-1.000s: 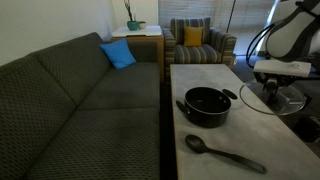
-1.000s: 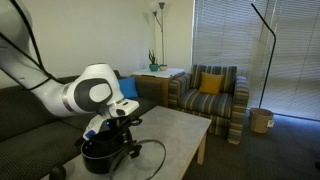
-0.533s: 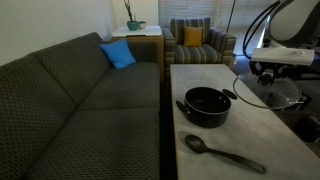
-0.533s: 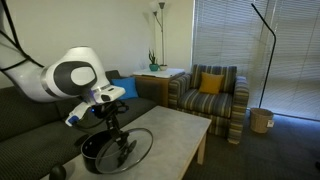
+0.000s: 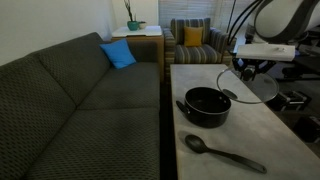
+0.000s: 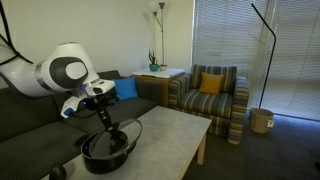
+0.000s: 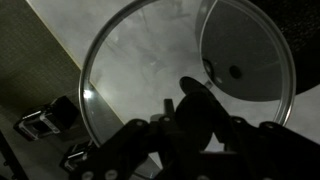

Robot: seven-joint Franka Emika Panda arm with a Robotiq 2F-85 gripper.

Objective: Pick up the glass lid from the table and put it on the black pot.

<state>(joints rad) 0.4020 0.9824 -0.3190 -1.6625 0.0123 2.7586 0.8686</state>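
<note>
A: One lid, one pot. Where's the lid?
B: The glass lid (image 5: 255, 88) hangs in the air off the table (image 5: 262, 135), near the edge of the black pot (image 5: 207, 106) but not centred over it.
A: Gripper?
B: The gripper (image 7: 200, 110) is clamped on the lid's centre knob, going by the wrist view.
A: Step?
B: Carry phase, I judge. Next it needs centring over the pot, then levelling and a gentle lowering.
</note>
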